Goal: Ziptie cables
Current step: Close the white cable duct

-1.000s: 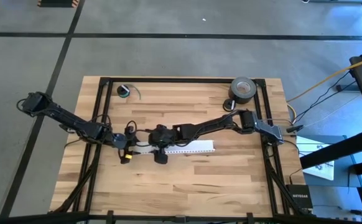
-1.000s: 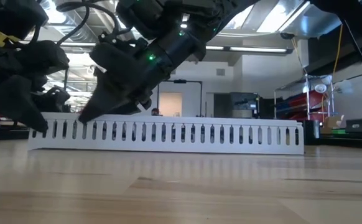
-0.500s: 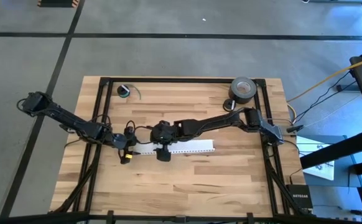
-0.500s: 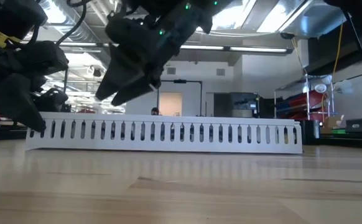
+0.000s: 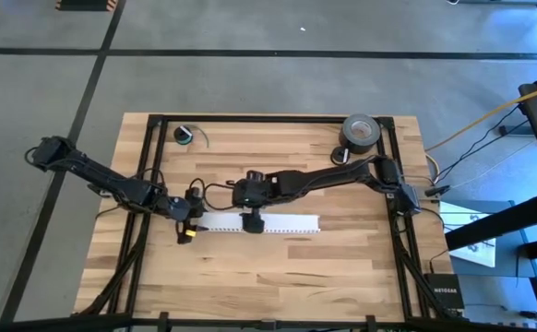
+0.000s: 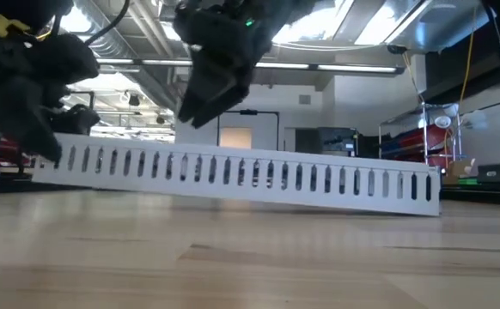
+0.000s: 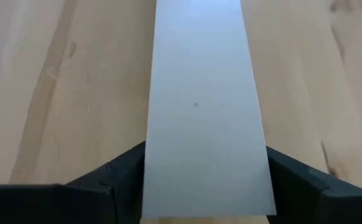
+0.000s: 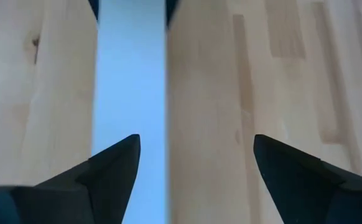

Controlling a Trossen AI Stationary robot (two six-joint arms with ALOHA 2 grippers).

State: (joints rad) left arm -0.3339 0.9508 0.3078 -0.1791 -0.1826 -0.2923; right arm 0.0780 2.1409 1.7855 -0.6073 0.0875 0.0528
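At the white slotted strip [image 5: 259, 222]: left tool [image 7: 199, 186] apparently clamped on its end, right tool [image 8: 193, 168] spread above.

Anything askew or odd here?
Yes. The white slotted strip sits tilted: its end in the left tool is raised off the table, the far end resting. The right tool hangs open above it.

bright even light | ceiling lamps glare | wrist views soft
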